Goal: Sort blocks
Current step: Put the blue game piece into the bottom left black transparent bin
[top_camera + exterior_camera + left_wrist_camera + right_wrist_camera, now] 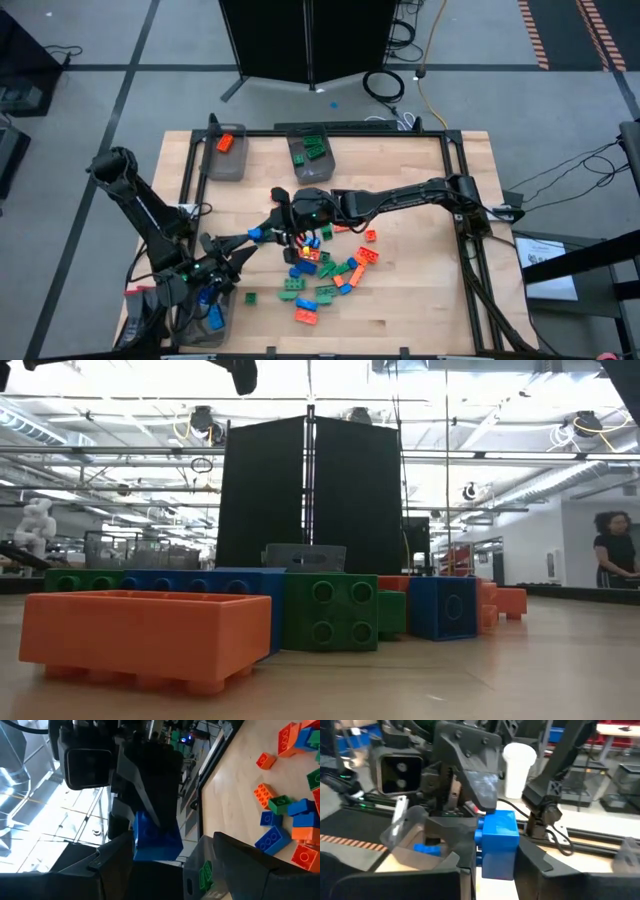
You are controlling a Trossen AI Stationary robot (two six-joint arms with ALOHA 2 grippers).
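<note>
Overhead, both hands meet above the tabletop (pixel 400 300) just left of the loose pile of blocks (pixel 325 275). The wrist views show the handoff: right hand (pixel 492 850) clenched on one blue block (pixel 497 842), left hand (pixel 155 845) spread around it. Far bins hold one orange block (pixel 225 142) and several green blocks (pixel 312 150); near-left bin (pixel 207 322) holds blue. Near-right tabletop lies open.

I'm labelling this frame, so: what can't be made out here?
- High view: whether the left gripper touches the blue block; too small, arms overlap.
- High view: contents of the bin, partly covered by the left arm.
- Low view: blocks behind the orange block, hidden by it.
</note>
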